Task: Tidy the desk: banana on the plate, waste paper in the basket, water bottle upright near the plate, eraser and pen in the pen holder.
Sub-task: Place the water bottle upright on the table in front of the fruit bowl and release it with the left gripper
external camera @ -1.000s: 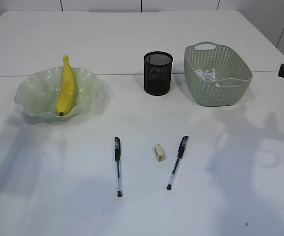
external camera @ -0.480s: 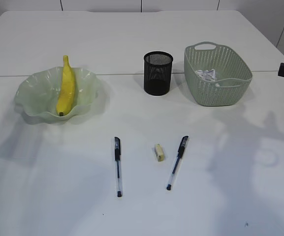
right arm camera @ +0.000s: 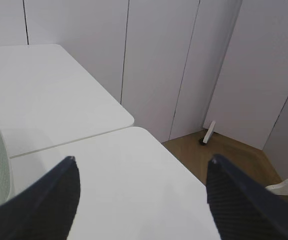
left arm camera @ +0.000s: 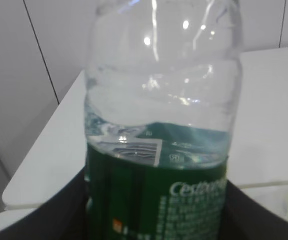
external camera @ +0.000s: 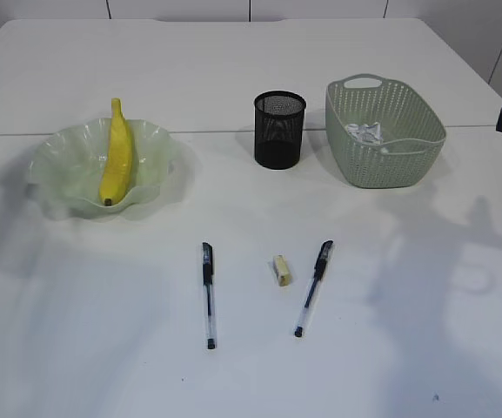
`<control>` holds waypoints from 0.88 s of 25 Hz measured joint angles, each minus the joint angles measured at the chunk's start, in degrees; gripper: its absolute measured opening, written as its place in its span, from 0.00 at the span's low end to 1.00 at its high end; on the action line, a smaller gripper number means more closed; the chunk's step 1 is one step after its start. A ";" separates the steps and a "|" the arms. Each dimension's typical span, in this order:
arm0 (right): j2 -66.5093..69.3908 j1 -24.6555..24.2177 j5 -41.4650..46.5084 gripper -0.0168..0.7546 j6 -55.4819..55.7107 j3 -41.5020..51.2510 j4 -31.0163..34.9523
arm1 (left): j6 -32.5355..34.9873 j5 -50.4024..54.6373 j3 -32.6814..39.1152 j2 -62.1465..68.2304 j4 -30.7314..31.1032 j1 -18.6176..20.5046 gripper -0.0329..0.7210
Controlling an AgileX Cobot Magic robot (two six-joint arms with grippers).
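From the exterior view, the banana point(external camera: 116, 157) lies in the plate point(external camera: 63, 165) at the left of the desk point(external camera: 407, 348). The pen holder point(external camera: 279, 129) stands beside the basket point(external camera: 384, 131), which holds the waste paper point(external camera: 368, 132). The eraser point(external camera: 281, 269) lies between two pens point(external camera: 208, 294) (one each side).

In the left wrist view, the water bottle point(left arm camera: 161, 125) fills the frame, gripped between dark fingers point(left arm camera: 54, 210); whether it hangs above the desk is hard to judge.

In the right wrist view, the right gripper point(right arm camera: 141, 197) stands spread wide, holding nothing.
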 joint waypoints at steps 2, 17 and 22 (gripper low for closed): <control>0.00 0.00 -0.12 0.79 0.00 0.00 0.00 | 0.00 0.77 -0.27 1.96 0.00 0.57 0.54; 0.00 0.00 -0.34 0.79 0.00 0.00 0.00 | 0.00 0.64 -0.27 7.70 0.00 0.90 0.54; 0.00 0.00 -0.43 0.79 0.00 0.00 0.00 | 0.00 0.64 -0.27 7.70 0.00 0.90 0.54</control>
